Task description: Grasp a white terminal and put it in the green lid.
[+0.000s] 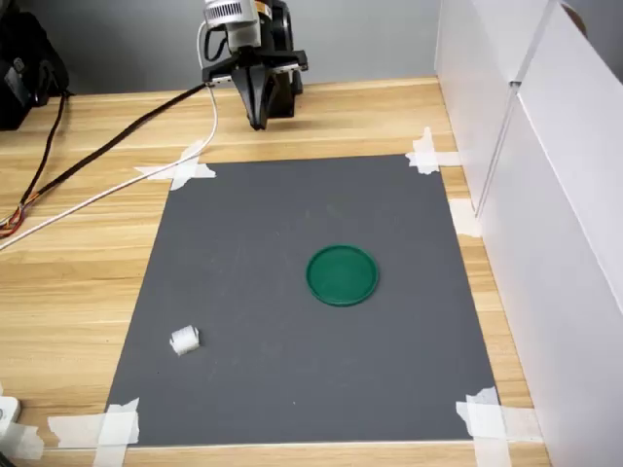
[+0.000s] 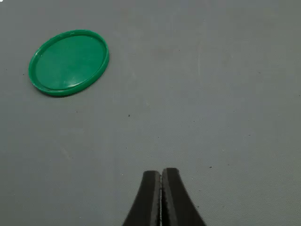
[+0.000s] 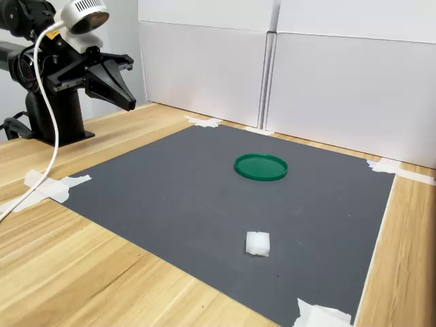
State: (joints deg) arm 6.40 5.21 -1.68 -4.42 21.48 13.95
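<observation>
though pincer (image 2: pixel 161 176) closed, no writing on green lid (image 2: pixel 68 62).

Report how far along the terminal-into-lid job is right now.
Nothing looks done yet. The white terminal lies on the grey mat, well apart from the green lid, which is empty. Nothing is in hand: the gripper is shut on nothing, raised near the arm's base beyond the mat's edge. All steps are left: reach the terminal, open, grasp it, carry it over and release it in the lid.
</observation>
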